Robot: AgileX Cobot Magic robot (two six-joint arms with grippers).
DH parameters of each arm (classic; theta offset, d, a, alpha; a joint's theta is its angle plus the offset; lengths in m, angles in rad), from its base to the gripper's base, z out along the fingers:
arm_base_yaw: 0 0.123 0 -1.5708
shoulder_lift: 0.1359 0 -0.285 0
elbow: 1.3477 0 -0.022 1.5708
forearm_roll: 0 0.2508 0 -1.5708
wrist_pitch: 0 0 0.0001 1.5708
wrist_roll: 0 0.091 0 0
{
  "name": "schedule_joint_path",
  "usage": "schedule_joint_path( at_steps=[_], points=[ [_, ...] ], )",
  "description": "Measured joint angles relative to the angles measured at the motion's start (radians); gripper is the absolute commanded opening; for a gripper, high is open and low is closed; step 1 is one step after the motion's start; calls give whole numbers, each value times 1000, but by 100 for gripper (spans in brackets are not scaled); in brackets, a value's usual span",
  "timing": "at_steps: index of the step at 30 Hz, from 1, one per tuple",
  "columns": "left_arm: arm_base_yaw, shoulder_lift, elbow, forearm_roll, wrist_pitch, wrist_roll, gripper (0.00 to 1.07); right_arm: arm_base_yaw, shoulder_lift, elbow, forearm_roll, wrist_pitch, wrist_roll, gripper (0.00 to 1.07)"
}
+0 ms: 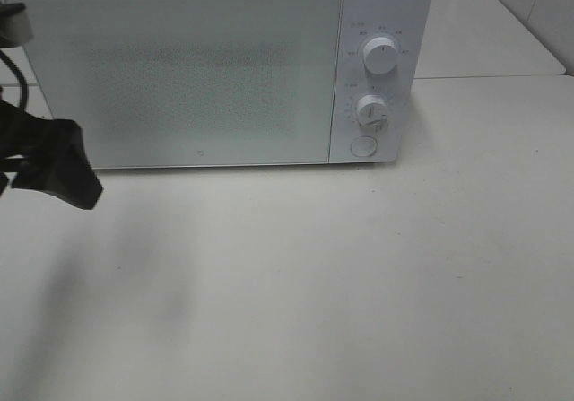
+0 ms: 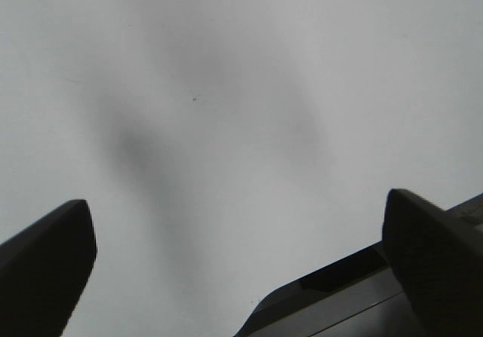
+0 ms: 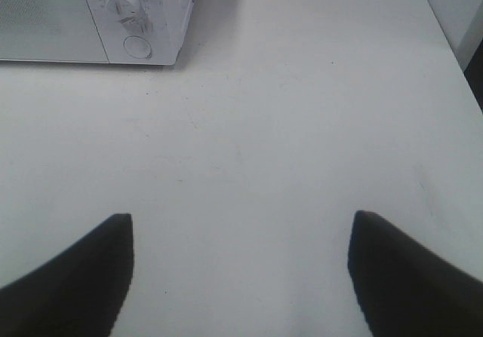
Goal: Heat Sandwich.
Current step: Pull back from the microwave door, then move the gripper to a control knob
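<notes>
The left gripper (image 2: 238, 201) sits nearest the lens in its wrist view. Its two dark fingers (image 2: 45, 265) fill the lower corners of the frame, spread wide with only the white table (image 1: 314, 284) between them, so it grasps nothing. A dark, flat-edged piece that I cannot identify lies at the lower right of that frame.

In the high view the black left arm (image 1: 54, 163) juts in at the left edge, above the table and in front of the lower left corner of the microwave (image 1: 179, 78). The white microwave fills the upper left and centre of the frame, and its frosted door (image 1: 179, 24) is shut. On its right panel are two knobs, an upper one (image 1: 380, 57) and a lower one (image 1: 370, 110), with a round button (image 1: 363, 146) beneath.

The right gripper (image 3: 241, 218) is also released, its fingers parted over bare table, with the microwave's panel in the upper left of its frame.

The sandwich shows in no view, so I cannot tell where it is.
</notes>
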Motion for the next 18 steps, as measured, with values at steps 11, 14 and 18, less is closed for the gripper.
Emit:
schedule_joint_path(
  at_steps=[11, 14, 18],
  points=[
    [111, -169, 0, 102, 98, -33, 98, 0, 0, 0, 0, 0, 0, 75],
    [111, -218, 5, 105, 109, -34, 98, 0, 0, 0, 0, 0, 0, 75],
    [111, -291, 53, 105, 102, -36, 98, 0, 0, 0, 0, 0, 0, 75]
  ],
)
